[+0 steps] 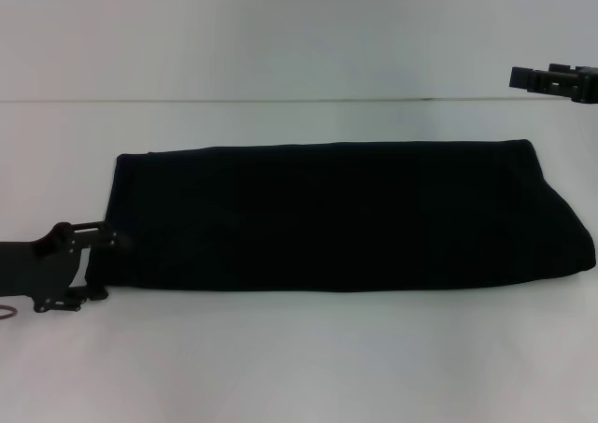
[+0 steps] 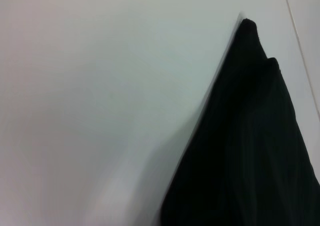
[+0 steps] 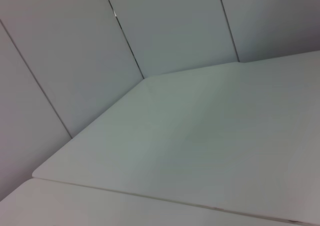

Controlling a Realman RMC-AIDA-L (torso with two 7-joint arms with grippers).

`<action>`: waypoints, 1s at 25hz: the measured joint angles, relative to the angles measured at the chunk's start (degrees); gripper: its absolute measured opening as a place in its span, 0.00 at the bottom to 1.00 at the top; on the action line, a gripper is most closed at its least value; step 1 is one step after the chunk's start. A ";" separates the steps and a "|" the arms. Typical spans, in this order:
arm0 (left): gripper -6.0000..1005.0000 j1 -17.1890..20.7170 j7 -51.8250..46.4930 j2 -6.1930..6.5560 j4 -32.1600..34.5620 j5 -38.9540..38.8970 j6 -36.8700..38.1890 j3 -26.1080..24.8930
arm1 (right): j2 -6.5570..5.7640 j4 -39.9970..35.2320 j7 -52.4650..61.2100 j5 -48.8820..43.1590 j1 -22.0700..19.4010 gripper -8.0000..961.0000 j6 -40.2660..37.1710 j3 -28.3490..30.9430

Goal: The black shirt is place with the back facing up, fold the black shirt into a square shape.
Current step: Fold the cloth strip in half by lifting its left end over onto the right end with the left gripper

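The black shirt [image 1: 346,213] lies on the white table [image 1: 299,367] as a long, flat folded band running left to right; no lettering shows. My left gripper [image 1: 101,266] is at the shirt's near left corner, low over the table, with its two fingers apart on either side of the corner's edge. In the left wrist view a pointed part of the black shirt [image 2: 250,151] lies on the white tabletop. My right gripper [image 1: 553,79] is raised at the far right, beyond the shirt's far right corner and apart from it. The right wrist view shows no shirt.
The table's far edge meets a pale wall [image 1: 280,31]. The right wrist view shows only the white tabletop [image 3: 210,146] and grey wall panels [image 3: 170,26]. White table surface lies in front of and behind the shirt.
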 joint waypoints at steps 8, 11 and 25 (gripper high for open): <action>0.84 0.08 0.73 -0.17 -1.17 -0.14 -0.78 -0.17 | 0.00 0.05 -0.14 0.00 -0.01 0.97 0.08 0.00; 0.84 -0.04 1.30 -0.13 -1.44 -0.39 -1.12 -0.20 | 0.00 0.04 -0.12 0.00 -0.06 0.97 0.08 -0.01; 0.84 -0.64 2.25 0.10 -1.85 -0.10 -2.56 0.15 | 0.00 -0.08 -0.14 0.00 -0.04 0.97 0.03 -0.01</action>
